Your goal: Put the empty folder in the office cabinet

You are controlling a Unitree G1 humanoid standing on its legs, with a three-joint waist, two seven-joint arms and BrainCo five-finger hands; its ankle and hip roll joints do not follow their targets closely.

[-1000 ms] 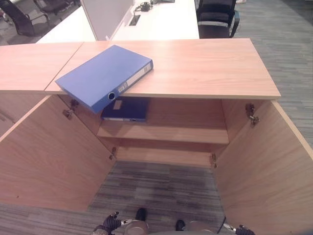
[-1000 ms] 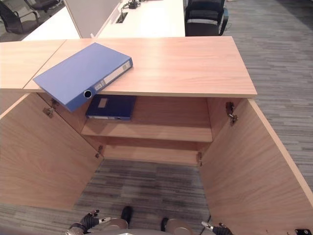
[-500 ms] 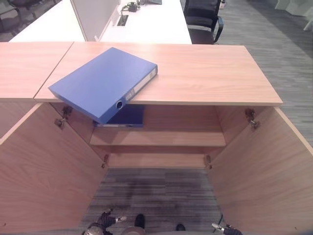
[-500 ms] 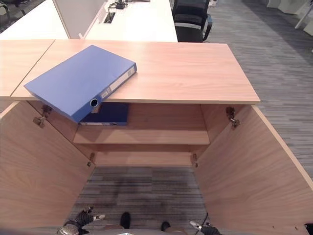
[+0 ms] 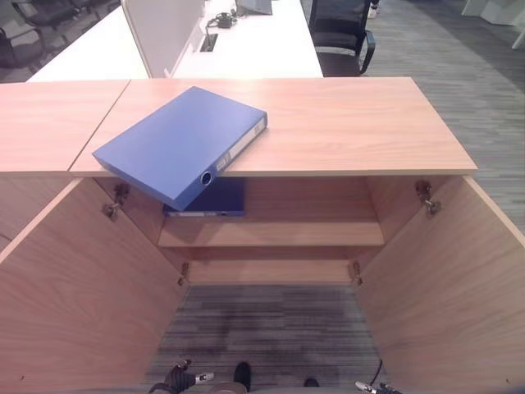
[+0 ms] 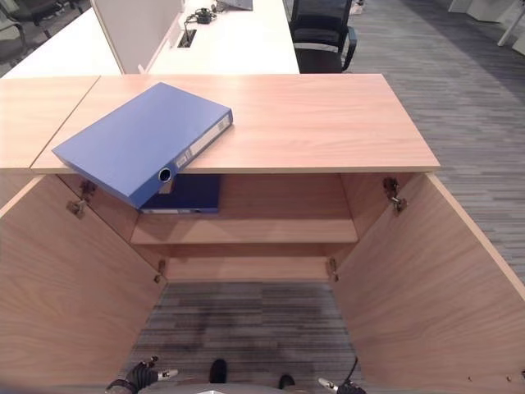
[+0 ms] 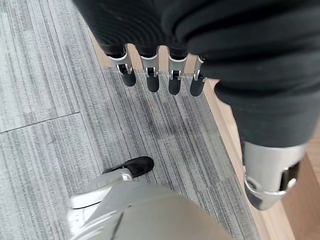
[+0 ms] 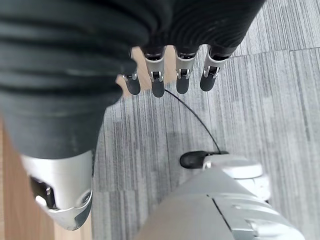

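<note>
Wooden cabinet (image 5: 328, 123) top (doors open) bears blue folder (image 5: 176, 144); hands (image 7: 160, 75) (image 8: 170, 75) relaxed, empty.

Folder (image 5: 176, 144) on cabinet (image 5: 344, 123) top, overhanging; second folder (image 5: 209, 199) shelved beneath

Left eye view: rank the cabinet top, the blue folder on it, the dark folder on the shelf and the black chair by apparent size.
1. cabinet top
2. blue folder
3. black chair and dark folder: both partly hidden, too close to rank.

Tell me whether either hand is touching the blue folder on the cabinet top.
Apart. In the left eye view the left hand and right hand hang low, far from the blue folder on the cabinet top.
</note>
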